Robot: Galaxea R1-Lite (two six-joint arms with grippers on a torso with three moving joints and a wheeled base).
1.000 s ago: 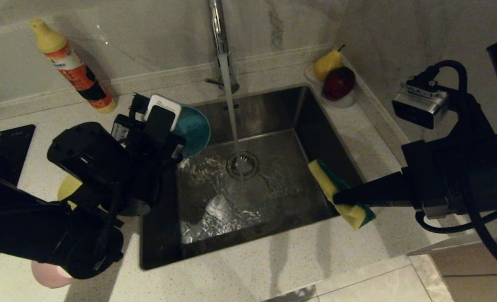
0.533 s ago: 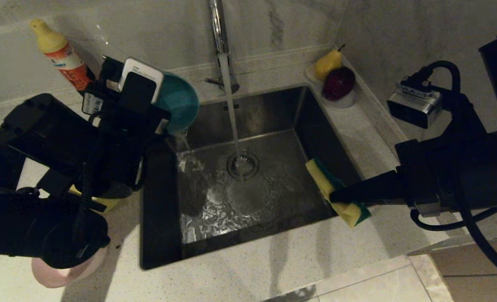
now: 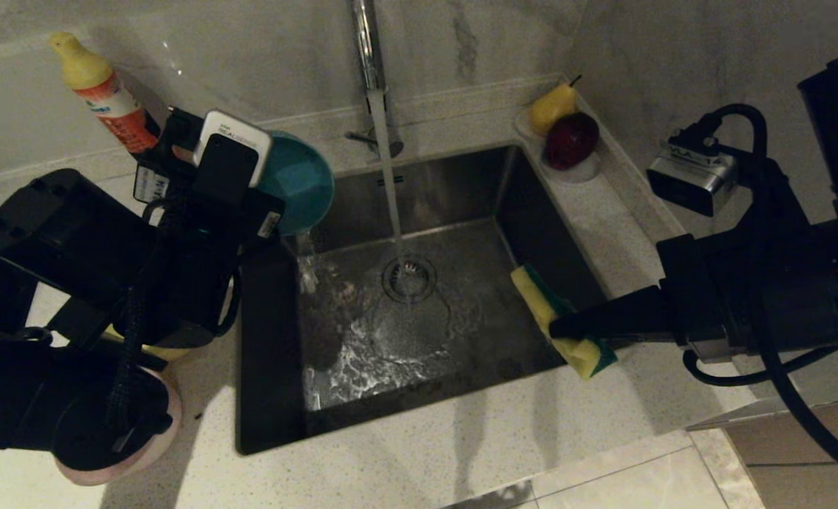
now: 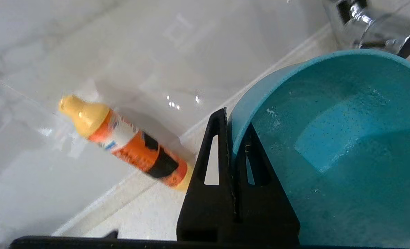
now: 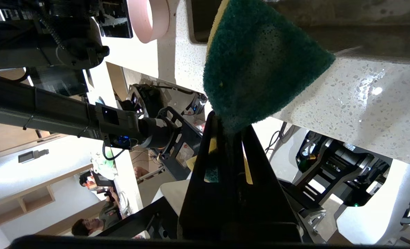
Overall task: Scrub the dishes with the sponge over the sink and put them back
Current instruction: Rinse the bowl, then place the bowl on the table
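I see the light blue bowl (image 3: 299, 182) tipped up on its side at the sink's back left corner, held over the edge of the basin, with a thin run of water falling from its lower lip into the sink (image 3: 461, 177). My left gripper (image 4: 233, 152) has its fingers clamped on the bowl's rim, one finger outside the wall and one inside, as the left wrist view shows plainly. The sponge (image 3: 557, 325) hangs over the sink's right edge, yellow foam facing the basin and green scouring face toward the counter (image 3: 405, 459). My right gripper (image 5: 230, 133) pinches it tight between closed fingers, reaching in from the right side.

The tap (image 3: 368, 49) is running, its stream landing on the round drain strainer (image 3: 409, 278), and water ripples across the basin floor. The pink bowl (image 3: 157, 431) sits on the counter to the left of the sink, mostly hidden under my left arm, and a sliver of the yellow bowl (image 3: 152, 351) shows just behind it. An orange bottle (image 3: 104, 95) with a yellow cap stands against the back wall on the left. At the sink's far right corner a pear (image 3: 552, 106) and a dark red apple (image 3: 571, 138) rest in a small white dish (image 3: 580, 171).
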